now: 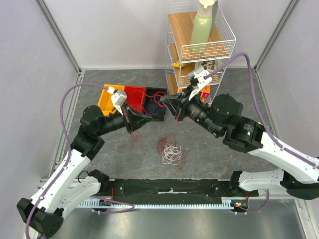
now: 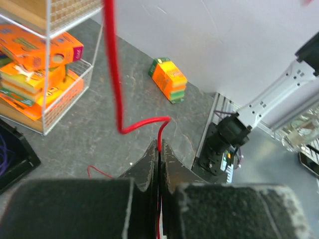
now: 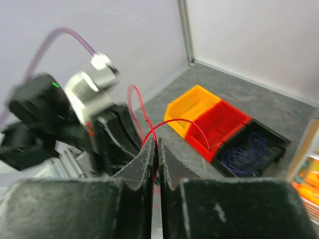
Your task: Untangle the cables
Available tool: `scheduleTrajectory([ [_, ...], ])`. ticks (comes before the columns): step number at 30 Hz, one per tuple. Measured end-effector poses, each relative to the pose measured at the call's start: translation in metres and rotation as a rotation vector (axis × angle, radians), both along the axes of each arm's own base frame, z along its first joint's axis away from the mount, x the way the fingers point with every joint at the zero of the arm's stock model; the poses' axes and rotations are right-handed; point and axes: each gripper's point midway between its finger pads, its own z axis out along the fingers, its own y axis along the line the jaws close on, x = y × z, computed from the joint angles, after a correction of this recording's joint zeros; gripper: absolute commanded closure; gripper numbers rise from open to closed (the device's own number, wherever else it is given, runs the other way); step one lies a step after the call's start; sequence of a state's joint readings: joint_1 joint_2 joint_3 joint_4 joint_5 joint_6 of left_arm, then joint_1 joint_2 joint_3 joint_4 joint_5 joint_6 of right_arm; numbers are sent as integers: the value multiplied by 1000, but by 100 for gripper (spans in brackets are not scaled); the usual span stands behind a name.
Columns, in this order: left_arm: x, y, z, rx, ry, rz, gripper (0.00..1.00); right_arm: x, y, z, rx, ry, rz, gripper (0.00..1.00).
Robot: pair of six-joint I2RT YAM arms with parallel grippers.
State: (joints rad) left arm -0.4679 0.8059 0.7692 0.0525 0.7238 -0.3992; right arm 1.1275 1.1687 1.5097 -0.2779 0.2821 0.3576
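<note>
A thin red cable (image 1: 155, 101) runs between my two grippers above the table. My left gripper (image 1: 131, 121) is shut on it; in the left wrist view the red cable (image 2: 117, 84) comes out of the closed tips (image 2: 159, 147) and curves up. My right gripper (image 1: 169, 106) is shut on the same cable, which arcs from its tips (image 3: 157, 144) as a red loop (image 3: 175, 120). A loose clump of red and white cables (image 1: 172, 152) lies on the table below the grippers. A small red strand (image 1: 135, 139) hangs under the left gripper.
Orange bin (image 1: 106, 98), red bin (image 1: 133, 95) and black bin (image 1: 156, 112), which holds purplish wires, stand behind the grippers. A wire shelf rack (image 1: 225, 30) with a green bottle (image 1: 202, 27) stands at the back. An orange box (image 2: 169, 79) lies by the wall.
</note>
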Motion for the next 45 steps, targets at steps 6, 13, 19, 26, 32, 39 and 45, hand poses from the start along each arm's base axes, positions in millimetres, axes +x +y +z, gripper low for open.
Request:
scheduleTrajectory([
  [6,26,17,31,6,3,203,98,11,-8,-58,-111,46,-75,34],
  [13,101,50,46,72,83,557,98,18,-13,-122,-250,117,-129,25],
  [19,179,68,6,175,187,727,98,13,-38,-130,-250,125,-172,23],
  [26,242,78,-22,287,166,785,98,2,-80,-126,-185,129,-233,23],
  [32,279,81,-31,299,125,779,98,-1,-97,-132,-167,142,-269,23],
  [39,281,79,-84,332,200,738,98,-1,-98,-143,-200,154,-274,23],
  [45,270,80,-120,331,300,749,98,1,-94,-151,-223,165,-272,22],
])
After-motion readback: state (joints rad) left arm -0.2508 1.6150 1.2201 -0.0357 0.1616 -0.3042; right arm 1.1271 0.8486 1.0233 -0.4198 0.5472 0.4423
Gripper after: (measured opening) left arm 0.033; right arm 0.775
